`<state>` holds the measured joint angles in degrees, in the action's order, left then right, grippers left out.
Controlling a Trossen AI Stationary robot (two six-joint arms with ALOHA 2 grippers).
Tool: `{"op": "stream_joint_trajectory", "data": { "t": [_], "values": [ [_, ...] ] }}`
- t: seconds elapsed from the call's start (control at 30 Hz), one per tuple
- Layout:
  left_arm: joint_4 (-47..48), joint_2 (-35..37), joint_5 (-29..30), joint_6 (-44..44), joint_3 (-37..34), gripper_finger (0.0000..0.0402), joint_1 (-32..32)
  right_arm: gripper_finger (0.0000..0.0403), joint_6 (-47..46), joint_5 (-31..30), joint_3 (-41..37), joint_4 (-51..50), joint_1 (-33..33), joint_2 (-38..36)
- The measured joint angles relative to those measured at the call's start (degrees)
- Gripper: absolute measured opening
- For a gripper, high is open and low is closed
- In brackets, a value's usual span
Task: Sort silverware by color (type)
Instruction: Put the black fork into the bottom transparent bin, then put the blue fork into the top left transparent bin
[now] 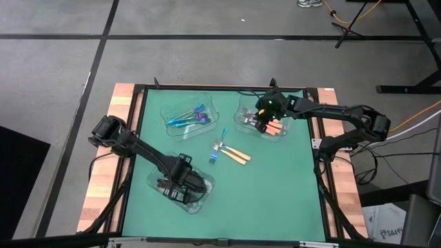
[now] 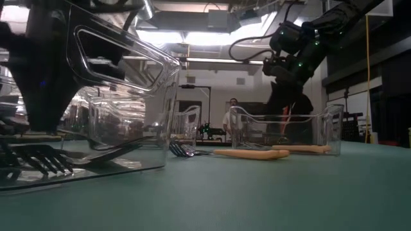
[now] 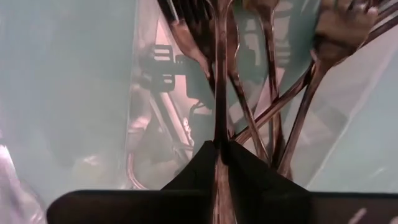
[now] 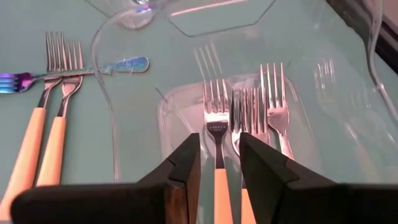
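Now | left gripper [image 3: 219,146] clamps dark fork [image 3: 219,74] over tray [image 1: 180,189] | right gripper [image 4: 219,155] part-open astride orange-handled fork [image 4: 217,134]

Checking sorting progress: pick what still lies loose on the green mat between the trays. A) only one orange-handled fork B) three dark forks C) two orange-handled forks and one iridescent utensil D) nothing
C: in the high view, two orange-handled forks lie side by side on the green mat, with one iridescent utensil crossing at their tines, outside every clear tray.
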<state>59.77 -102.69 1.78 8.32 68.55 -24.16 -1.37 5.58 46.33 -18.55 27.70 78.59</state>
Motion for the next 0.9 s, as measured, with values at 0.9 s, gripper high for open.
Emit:
{"op": "stream_joint_trajectory", "data": {
  "t": [0.9],
  "values": [
    [-1.5, 0.0, 0.2, 0.3, -4.0, 0.0112, 0.0, 0.0099, 0.1, -0.2, 0.0, 2.2, 0.0, 0.0]
  ]
}}
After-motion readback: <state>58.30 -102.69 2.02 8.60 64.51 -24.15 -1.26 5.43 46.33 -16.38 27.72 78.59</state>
